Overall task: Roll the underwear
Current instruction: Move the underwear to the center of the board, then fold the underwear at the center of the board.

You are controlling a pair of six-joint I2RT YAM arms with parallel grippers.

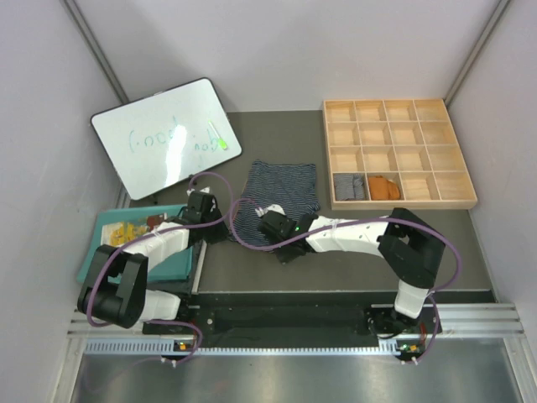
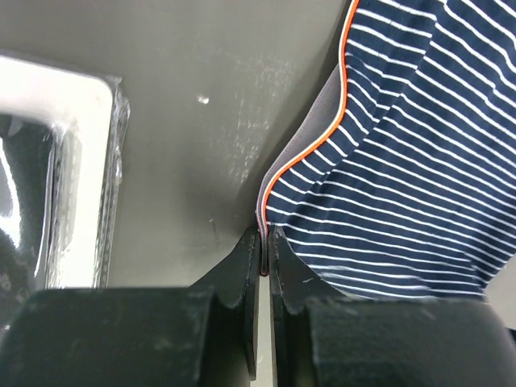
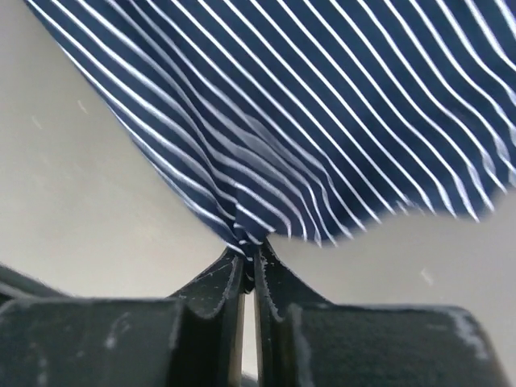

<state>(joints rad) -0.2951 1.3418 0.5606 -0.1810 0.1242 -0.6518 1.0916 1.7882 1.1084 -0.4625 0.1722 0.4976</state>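
Observation:
The dark navy white-striped underwear (image 1: 284, 186) lies spread on the dark table between the two arms. My left gripper (image 2: 264, 235) is shut on its orange-piped edge (image 2: 339, 105) at the near left corner. My right gripper (image 3: 248, 256) is shut on a bunched fold of the same navy cloth (image 3: 306, 121) along its near edge. From above, the left gripper (image 1: 226, 220) and right gripper (image 1: 263, 217) sit close together at that near edge. A grey pair (image 1: 348, 185) and a rust-orange pair (image 1: 384, 186) rest in neighbouring compartments of the wooden tray (image 1: 398, 109).
A whiteboard (image 1: 164, 138) leans at the back left, and the corner (image 2: 76, 153) of another, white-rimmed thing shows beside the left gripper. A teal mat (image 1: 172, 260) with small items lies under the left arm. Grey walls close in both sides, and a metal rail (image 1: 285, 332) runs along the near edge.

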